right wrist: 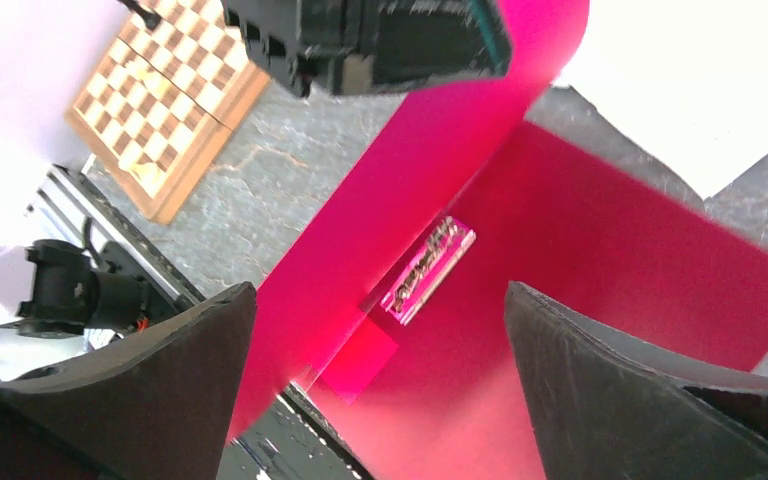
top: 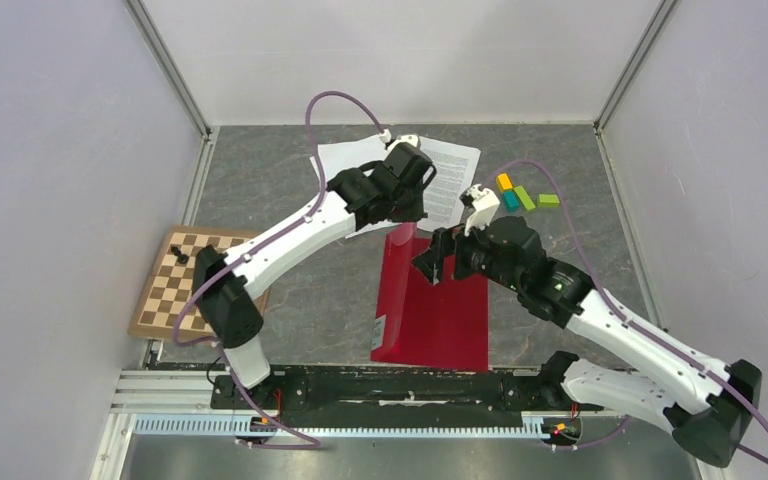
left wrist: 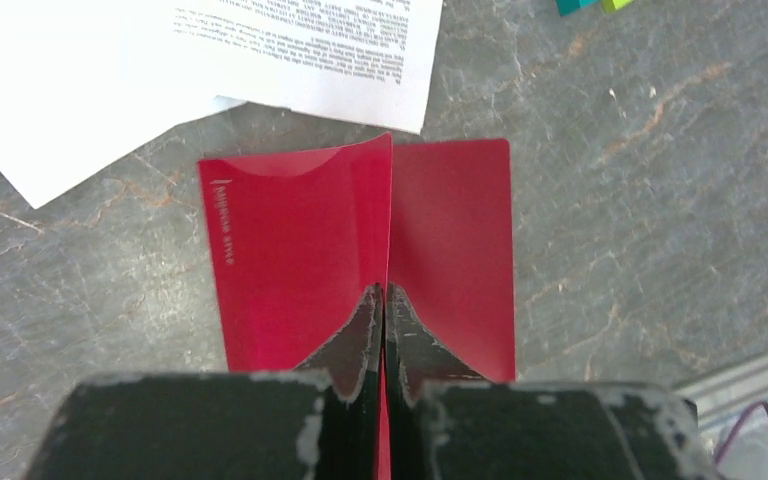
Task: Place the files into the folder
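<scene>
Left gripper [left wrist: 381, 293] pinching raised folder [left wrist: 455, 240] cover, clip [right wrist: 428, 270], pink square [right wrist: 360, 361] inside

Glossy red folder [left wrist: 290, 250], shiny metal clip [right wrist: 430, 270], matt paper files [left wrist: 310, 50], wooden chessboard [right wrist: 160, 100], rough stone-look table [left wrist: 610, 150].
</scene>
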